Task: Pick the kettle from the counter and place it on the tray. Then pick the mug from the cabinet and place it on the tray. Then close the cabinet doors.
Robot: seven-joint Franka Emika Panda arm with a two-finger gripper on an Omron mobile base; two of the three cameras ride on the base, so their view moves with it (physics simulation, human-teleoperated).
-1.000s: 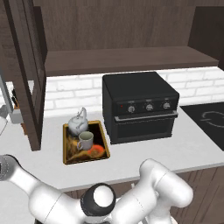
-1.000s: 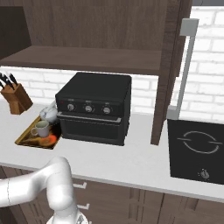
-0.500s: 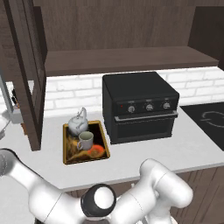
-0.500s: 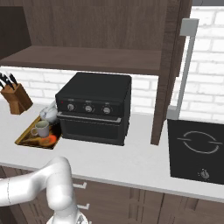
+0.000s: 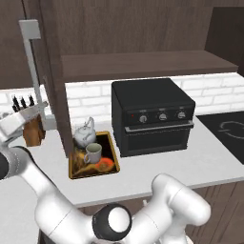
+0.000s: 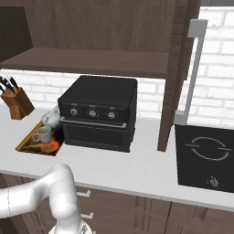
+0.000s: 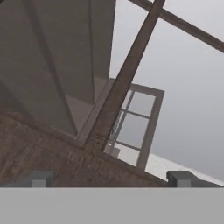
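The kettle [image 5: 85, 135] [image 6: 51, 118] and the mug [image 5: 93, 152] [image 6: 42, 134] both stand on the tray [image 5: 110, 162] [image 6: 25, 145], which lies on the counter [image 5: 190, 164] [image 6: 137, 167] left of a black oven. The cabinet [image 5: 143, 64] [image 6: 91, 61] shows a bare shelf. Both cabinet doors stand open: the left one [image 5: 51, 81] and the right one [image 6: 176, 77]. My hand [image 5: 19, 125] hangs at the far left, just beside the left door. In the hand view my gripper [image 7: 111, 178] is open and holds nothing, close over dark brown wood [image 7: 43, 153].
A black toaster oven [image 5: 152, 116] [image 6: 98, 112] sits mid-counter. A knife block [image 5: 32, 131] [image 6: 16, 103] stands left of the tray, near my hand. A black cooktop [image 5: 226, 131] [image 6: 208, 155] is set into the counter on the right. Silver bar handles [image 5: 33, 71] [image 6: 194, 68] stick out from the doors.
My arm has risen slightly at the far left beside the left door. Kettle, mug, tray and right door have not moved, but the left door has.
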